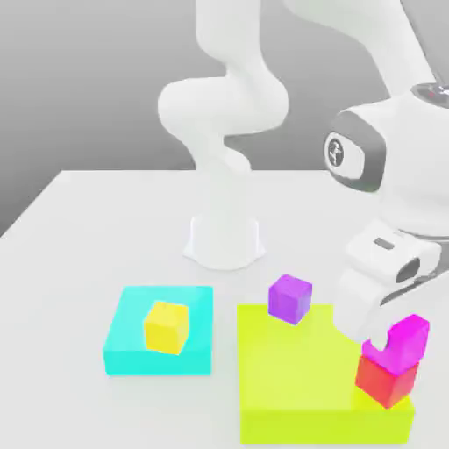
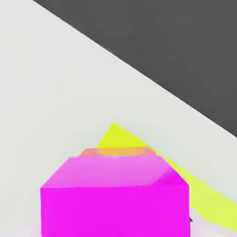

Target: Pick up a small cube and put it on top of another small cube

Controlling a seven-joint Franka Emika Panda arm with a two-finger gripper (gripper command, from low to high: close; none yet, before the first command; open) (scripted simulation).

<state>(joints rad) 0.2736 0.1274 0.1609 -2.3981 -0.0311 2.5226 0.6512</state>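
The small magenta cube (image 1: 410,337) rests on top of the red cube (image 1: 384,382), slightly offset toward the exterior view's right. Both stand on the near right corner of a lime-green slab (image 1: 298,377). My gripper (image 1: 390,338) hangs at the magenta cube, with its white hand covering the cube's left part. In the hand view the magenta cube (image 2: 115,194) is very close, with a strip of the red cube (image 2: 115,151) showing just past it, then the lime slab (image 2: 208,203).
A violet-purple cube (image 1: 289,298) sits on the lime slab's far edge. A yellow cube (image 1: 167,326) stands on a cyan slab (image 1: 131,355) at the exterior view's left. The arm's white base (image 1: 224,241) rises behind them on the white table.
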